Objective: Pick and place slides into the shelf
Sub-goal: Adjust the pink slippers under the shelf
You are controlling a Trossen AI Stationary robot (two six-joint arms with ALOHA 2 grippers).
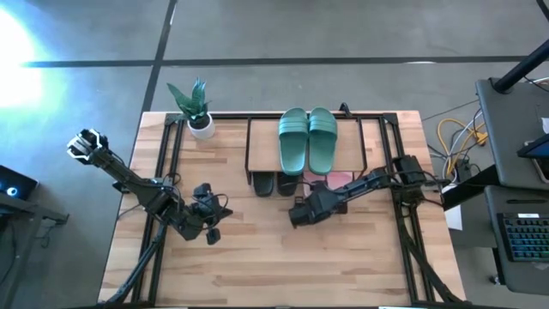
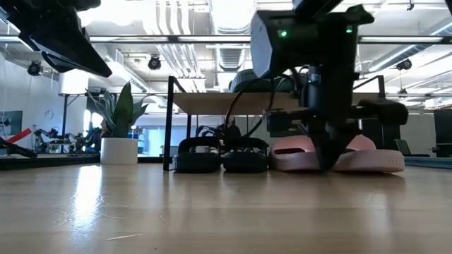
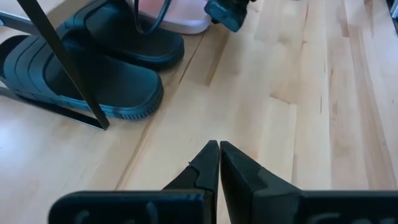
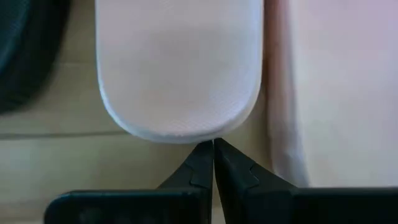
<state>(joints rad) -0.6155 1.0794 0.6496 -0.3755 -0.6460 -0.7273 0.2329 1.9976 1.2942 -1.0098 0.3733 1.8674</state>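
Observation:
The shelf (image 1: pixel 266 142) stands at the table's far middle. The dark green pair (image 1: pixel 307 137) lies on its top board. Under the board, on the table, sit the black pair (image 1: pixel 274 183) (image 2: pixel 220 156) and, to its right, the pale pink pair (image 1: pixel 340 178) (image 2: pixel 296 154). My right gripper (image 1: pixel 315 190) (image 4: pixel 212 146) is shut, low over the table and pointing toward the far edge. Its tips are at the heel of the left pink slide (image 4: pixel 180 74). My left gripper (image 1: pixel 221 209) (image 3: pixel 219 146) is shut over bare table, left of the shelf's front and nearer than it. My right gripper's shut fingertips (image 4: pixel 202 155) stand level at the rounded heel end (image 4: pixel 186 134) of the left pink slide, coming from the table's near side. The slide lies flat on the table. Whether the tips touch the heel, I cannot tell.
A potted plant (image 1: pixel 196 107) stands at the far left of the table beside the shelf. The shelf's thin black leg (image 3: pixel 68 68) rises just to the left of the black slides. Bare wood spreads across the near half of the table (image 1: pixel 274 266). Cables and a keyboard lie off the right edge.

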